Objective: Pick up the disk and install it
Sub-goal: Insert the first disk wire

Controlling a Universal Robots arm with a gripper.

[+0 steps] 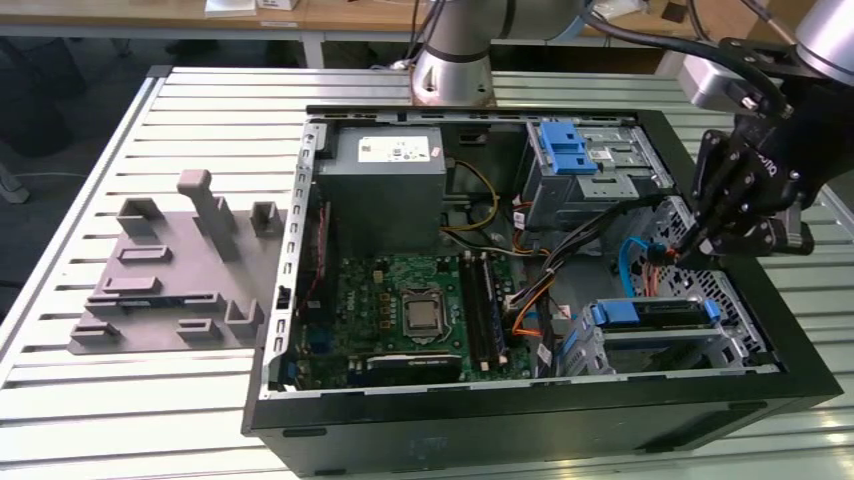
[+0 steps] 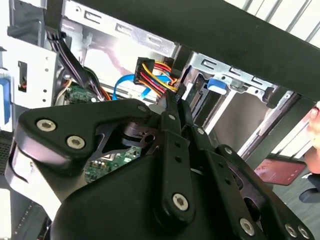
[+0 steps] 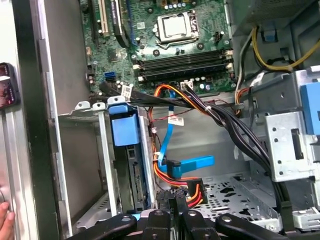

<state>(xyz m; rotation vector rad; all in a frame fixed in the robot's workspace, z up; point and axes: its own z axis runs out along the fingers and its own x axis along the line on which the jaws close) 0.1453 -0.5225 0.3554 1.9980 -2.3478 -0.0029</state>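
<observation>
Gripper (image 1: 677, 250) right of frame inside case (image 1: 534, 425), fingers together beside cable connector (image 3: 176, 192); disk (image 1: 650, 314) seated in bay, lower right.

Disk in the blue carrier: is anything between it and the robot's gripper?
No. A red, yellow and black wire bundle and a flat blue cable lie beside the gripper, not between it and the blue-framed silver disk.

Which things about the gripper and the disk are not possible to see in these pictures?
- The disk's label: in the exterior view only its blue-framed edge shows in the metal cage.
- The disk's lower end: in the first wrist view the gripper body cuts it off.
</observation>
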